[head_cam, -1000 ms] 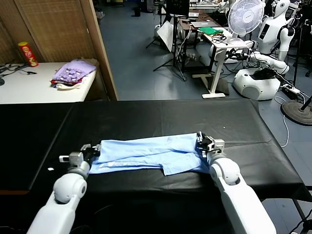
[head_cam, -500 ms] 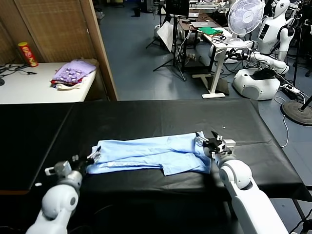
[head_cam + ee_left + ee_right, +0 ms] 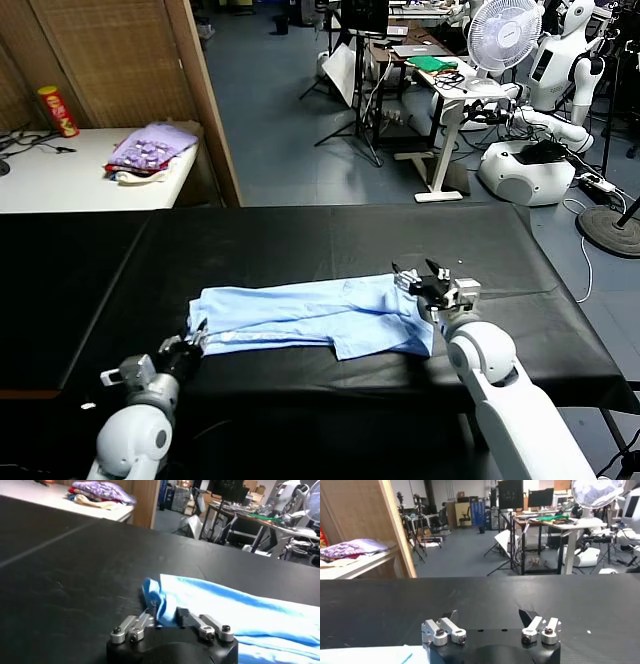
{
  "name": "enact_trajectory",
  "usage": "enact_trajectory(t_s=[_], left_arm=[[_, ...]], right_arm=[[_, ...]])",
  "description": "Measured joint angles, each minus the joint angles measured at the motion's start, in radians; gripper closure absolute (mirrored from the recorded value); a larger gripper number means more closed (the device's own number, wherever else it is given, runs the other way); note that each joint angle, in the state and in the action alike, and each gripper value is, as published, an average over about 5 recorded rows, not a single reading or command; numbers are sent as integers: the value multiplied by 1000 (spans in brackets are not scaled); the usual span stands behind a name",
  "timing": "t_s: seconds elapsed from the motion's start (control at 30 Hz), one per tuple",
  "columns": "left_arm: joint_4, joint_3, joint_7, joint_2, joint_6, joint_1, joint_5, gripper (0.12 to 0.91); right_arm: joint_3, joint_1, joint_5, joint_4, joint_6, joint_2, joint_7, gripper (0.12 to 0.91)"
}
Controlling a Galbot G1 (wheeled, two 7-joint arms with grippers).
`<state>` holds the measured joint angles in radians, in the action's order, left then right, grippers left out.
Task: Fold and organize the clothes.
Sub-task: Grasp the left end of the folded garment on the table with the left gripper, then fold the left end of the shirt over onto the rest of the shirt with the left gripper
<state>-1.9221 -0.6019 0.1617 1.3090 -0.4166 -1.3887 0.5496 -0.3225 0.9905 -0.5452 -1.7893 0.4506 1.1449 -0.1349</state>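
Observation:
The clothes are one pale light-blue T-shirt [image 3: 300, 315] lying flattened and wrinkled across the front of the black table [image 3: 300, 240]. My left gripper [image 3: 194, 336] is at the shirt's left end, low on the table. In the left wrist view the left gripper [image 3: 167, 614] is closing on a bunched fold of the shirt [image 3: 240, 612]. My right gripper [image 3: 425, 278] hovers just over the shirt's right end. The right wrist view shows this gripper [image 3: 488, 616] open with only black table between its fingers and a sliver of blue cloth [image 3: 395, 655] below.
A purple patterned cloth pile [image 3: 150, 148] and a red can [image 3: 57, 110] sit on a white side table at the far left, in front of a wooden partition [image 3: 205, 100]. Beyond the table are desks, a fan [image 3: 505, 35] and another robot [image 3: 545, 110].
My left arm drew back toward the table's near edge and its gripper is now closing on the shirt's left end. The right gripper rose and opened wide.

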Motion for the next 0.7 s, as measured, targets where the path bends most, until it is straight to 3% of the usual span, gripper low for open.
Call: enact_trajectory(t_s=[0.1, 0.2, 0.33, 0.53, 0.7], left_arm=[[12, 1, -11, 9, -8, 7, 15, 868], [23, 1, -35, 5, -2, 9, -13, 877], [41, -12, -74, -27, 33, 6, -143, 875], [72, -89, -86, -168, 68, -21, -363, 876], [72, -162, -86, -306, 70, -51, -452, 876]], right_arm=[[-8, 7, 1, -11, 4, -2, -1, 227], [-19, 15, 1, -26, 13, -2, -7, 227], [-39, 28, 0, -51, 25, 1, -12, 227], [-55, 48, 0, -82, 34, 13, -16, 227], [-61, 67, 2, -107, 41, 23, -23, 227]])
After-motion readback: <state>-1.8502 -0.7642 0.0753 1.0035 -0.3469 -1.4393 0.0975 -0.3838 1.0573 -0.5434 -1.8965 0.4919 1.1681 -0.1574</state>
